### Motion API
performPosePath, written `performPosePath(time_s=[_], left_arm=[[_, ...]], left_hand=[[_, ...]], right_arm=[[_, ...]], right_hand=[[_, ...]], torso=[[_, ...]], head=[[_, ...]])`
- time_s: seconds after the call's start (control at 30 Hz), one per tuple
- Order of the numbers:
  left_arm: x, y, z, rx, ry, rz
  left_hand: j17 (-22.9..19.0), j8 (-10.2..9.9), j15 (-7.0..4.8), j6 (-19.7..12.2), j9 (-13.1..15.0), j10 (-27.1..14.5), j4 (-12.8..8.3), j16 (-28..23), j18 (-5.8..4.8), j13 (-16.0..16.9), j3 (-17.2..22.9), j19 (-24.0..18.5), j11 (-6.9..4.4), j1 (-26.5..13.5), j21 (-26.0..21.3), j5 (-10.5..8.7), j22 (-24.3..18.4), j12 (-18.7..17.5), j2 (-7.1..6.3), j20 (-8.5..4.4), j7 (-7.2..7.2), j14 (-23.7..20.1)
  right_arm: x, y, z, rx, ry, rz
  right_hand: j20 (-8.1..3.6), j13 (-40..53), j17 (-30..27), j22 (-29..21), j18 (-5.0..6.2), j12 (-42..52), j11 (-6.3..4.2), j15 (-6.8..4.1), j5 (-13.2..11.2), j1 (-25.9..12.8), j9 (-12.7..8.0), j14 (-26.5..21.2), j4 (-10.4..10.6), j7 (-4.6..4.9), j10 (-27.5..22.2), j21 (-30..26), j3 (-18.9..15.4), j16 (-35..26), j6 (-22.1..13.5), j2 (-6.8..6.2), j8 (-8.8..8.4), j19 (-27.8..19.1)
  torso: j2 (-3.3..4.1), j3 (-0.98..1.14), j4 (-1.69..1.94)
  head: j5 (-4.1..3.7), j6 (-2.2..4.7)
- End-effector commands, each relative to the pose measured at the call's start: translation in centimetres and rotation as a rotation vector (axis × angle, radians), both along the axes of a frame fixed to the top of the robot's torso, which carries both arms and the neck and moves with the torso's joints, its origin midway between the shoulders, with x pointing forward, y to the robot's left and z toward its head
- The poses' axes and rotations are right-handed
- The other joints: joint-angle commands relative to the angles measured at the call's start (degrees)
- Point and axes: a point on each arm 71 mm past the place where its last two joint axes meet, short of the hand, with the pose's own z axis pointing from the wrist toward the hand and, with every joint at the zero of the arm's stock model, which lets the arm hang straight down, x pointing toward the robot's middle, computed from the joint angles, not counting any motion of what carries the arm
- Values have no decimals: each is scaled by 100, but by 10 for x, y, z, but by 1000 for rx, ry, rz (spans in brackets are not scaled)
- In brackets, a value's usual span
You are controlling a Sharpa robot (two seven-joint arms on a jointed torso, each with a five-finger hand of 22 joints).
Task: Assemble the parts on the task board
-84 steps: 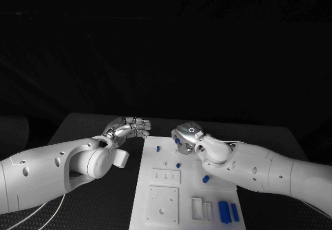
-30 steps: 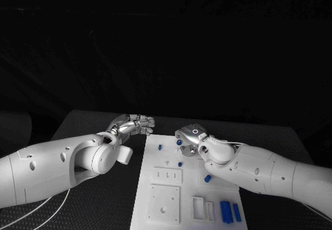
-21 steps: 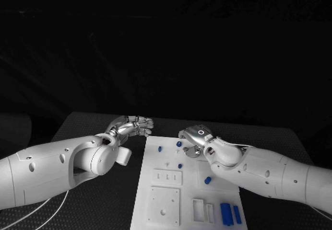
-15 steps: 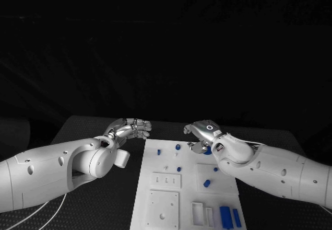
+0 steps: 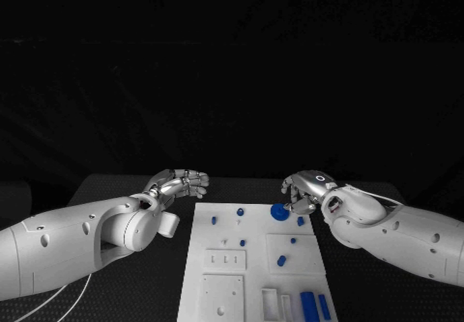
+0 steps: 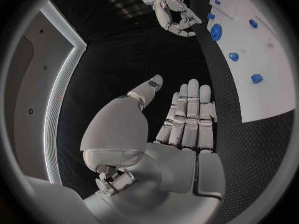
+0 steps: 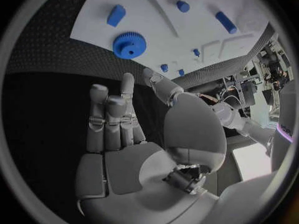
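One white task board [image 5: 253,268] on the black counter [image 5: 116,191]. One round blue gear [image 5: 279,212] with teeth, six small blue pegs [image 5: 240,212] and two long blue bars [image 5: 308,306] side by side at the near edge, so nine blue parts in all. Two silver hands, the left hand [image 5: 178,184] and the right hand [image 5: 306,191], both holding nothing.
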Motion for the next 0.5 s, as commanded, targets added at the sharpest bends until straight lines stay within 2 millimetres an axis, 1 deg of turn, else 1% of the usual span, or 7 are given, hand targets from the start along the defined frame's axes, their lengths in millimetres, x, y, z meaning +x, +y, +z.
performPosePath(time_s=[0.03,0.07,0.13,0.2,0.27,0.4,0.5], left_arm=[[1,-3,2,-12,-12,-23],[1,-3,2,-11,-11,-22],[1,-4,2,-11,-11,-23],[1,-5,2,-12,-11,-26],[1,-5,2,-12,-11,-27],[2,-6,1,-12,-10,-29],[1,-7,1,-13,-9,-31]], left_hand=[[10,-25,27,-12,-1,-24,-27,-39,91,-4,16,-24,7,-55,19,33,109,-34,-13,6,25,-19],[10,-25,27,-12,-1,-24,-27,-39,91,-4,17,-25,7,-55,19,33,109,-35,-13,6,25,-19],[10,-25,28,-11,-1,-23,-28,-39,91,-4,18,-25,7,-56,19,33,109,-35,-12,6,25,-19],[11,-25,28,-11,-1,-23,-29,-40,91,-4,18,-25,7,-56,19,33,109,-36,-11,6,25,-19],[11,-25,28,-11,-1,-23,-29,-40,91,-4,19,-25,7,-56,20,33,109,-36,-11,6,25,-19],[11,-25,28,-11,0,-22,-31,-40,91,-4,21,-26,7,-57,20,33,109,-38,-10,6,24,-19],[12,-25,28,-11,0,-22,-32,-40,90,-4,22,-26,7,-58,20,33,109,-39,-9,7,24,-19]], right_arm=[[3,-1,-10,18,138,14],[5,-2,-11,24,150,10],[8,-2,-13,22,158,6],[12,-1,-15,19,167,3],[14,-1,-18,20,174,-2],[19,0,-24,10,185,-5],[19,2,-27,7,195,-1]], right_hand=[[-55,1586,221,127,257,1787,-28,-23,52,-13,-8,4,4,-53,-690,145,-148,255,-36,-38,-82,152],[-63,2315,341,141,255,2537,25,-43,20,-79,-13,-57,56,23,-1218,201,-178,341,-38,-7,-109,128],[-83,3085,514,141,257,3371,42,62,74,-80,-19,-98,151,19,-1607,327,-127,453,-40,30,-147,109],[-99,3336,611,140,257,3647,59,53,150,-84,-22,-107,179,57,-1708,419,-138,500,-56,29,-173,91],[-110,3444,669,138,257,3778,65,59,155,-74,-21,-107,204,63,-1715,475,-133,527,-61,36,-185,91],[-126,3556,744,137,257,3911,77,72,221,-62,-24,-102,232,74,-1726,550,-130,561,-87,60,-210,89],[-135,3610,784,136,257,3976,74,71,253,-62,-25,-102,245,72,-1727,596,-137,574,-102,82,-222,89]], torso=[[-3,50,-49],[-1,63,-50],[-1,75,-46],[4,86,-34],[10,98,-16],[14,112,5],[22,112,35]], head=[[12,-9],[13,-7],[6,-15],[-12,-25],[-27,-24],[-35,-61],[-62,-71]])
